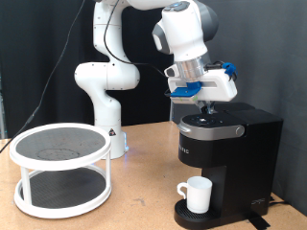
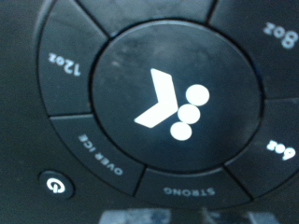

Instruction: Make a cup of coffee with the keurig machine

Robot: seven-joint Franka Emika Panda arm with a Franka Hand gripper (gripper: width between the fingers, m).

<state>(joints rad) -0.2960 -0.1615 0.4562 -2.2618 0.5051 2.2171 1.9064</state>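
12oz, OVER ICE, STRONG ring keurig machine (image 2: 173,103) button.

Black boxy keurig machine (image 1: 227,144), white K logo and lettering on its round button panel (image 2: 177,98). Small white ceramic cup (image 1: 198,194). White round two-tier tray stand (image 1: 61,171), dark mesh shelves.

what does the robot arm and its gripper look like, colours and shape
The arm is glossy white with rounded, bulbous links and darker grey joint seams, rising from a white base. A thin dark cable runs behind it. At the wrist, a blue and white block carries the gripper, whose dark end sits over the keurig machine.
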